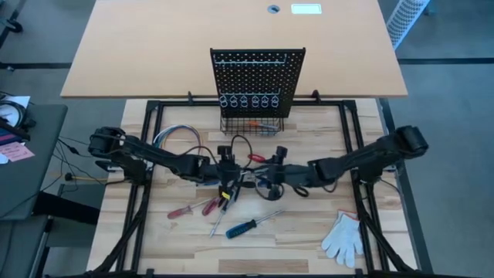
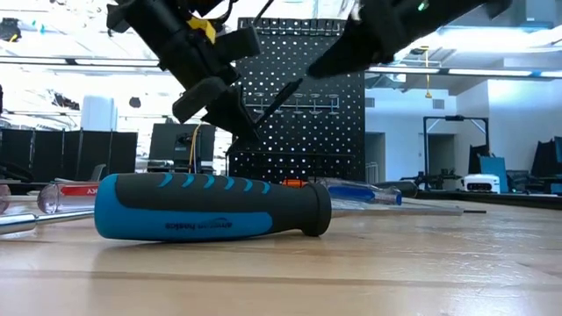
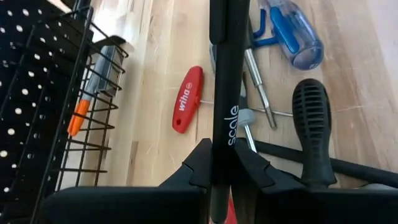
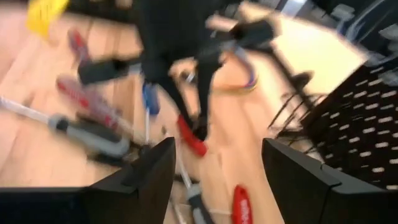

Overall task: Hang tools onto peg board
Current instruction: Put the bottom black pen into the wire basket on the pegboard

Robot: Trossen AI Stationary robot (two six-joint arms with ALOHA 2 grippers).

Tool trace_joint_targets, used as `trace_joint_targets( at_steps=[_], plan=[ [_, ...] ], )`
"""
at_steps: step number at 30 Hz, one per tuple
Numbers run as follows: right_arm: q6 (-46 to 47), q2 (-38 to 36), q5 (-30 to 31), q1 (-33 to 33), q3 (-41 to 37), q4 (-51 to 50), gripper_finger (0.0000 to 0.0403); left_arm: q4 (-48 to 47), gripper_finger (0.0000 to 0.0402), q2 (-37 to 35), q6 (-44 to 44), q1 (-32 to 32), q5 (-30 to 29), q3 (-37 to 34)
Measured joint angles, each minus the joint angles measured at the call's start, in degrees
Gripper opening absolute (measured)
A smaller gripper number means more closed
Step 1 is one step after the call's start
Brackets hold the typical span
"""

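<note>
The black peg board [image 1: 258,77] stands upright at the far middle of the table, with a wire basket [image 1: 251,123] at its foot. My left gripper [image 1: 226,184] hangs over the table's middle, in front of the basket, shut on a long thin black tool [image 3: 225,74] marked "scale". My right gripper [image 4: 214,168] faces it from the right, open, with nothing between its fingers. Loose tools lie flat on the table: a red T-handled key [image 3: 188,99], red-handled screwdrivers [image 1: 189,208] and a blue-handled screwdriver [image 1: 247,226]. My left gripper pinches the black tool between its two fingers on the stretch just below the printed word [image 3: 224,149]. The fingers [image 3: 196,165] slant down toward the table's middle. The tool is lifted clear of the table, and its free length [image 2: 279,95] slants up toward the right gripper.
A white glove [image 1: 343,235] lies at the near right. A bundle of coloured wires [image 1: 181,139] lies at the far left. The basket [image 3: 81,106] holds an orange-tipped tool [image 3: 93,87]. A big blue-and-black screwdriver handle [image 2: 211,206] lies at the near edge.
</note>
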Motion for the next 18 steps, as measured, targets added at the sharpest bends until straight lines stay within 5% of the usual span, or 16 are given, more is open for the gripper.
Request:
trace_joint_targets(
  at_steps=[9, 18],
  plan=[
    [0.0, 6.1, -0.2, -1.9, 4.4, 0.3, 0.0193, -0.7, 0.002, 0.0, -0.2, 0.0, 0.0, 0.0],
    [4.3, 6.3, -3.2, -3.3, 4.9, -1.2, 0.0069, -0.5, 0.0023, 0.0, -0.8, 0.0, -0.3, 0.0]
  ],
)
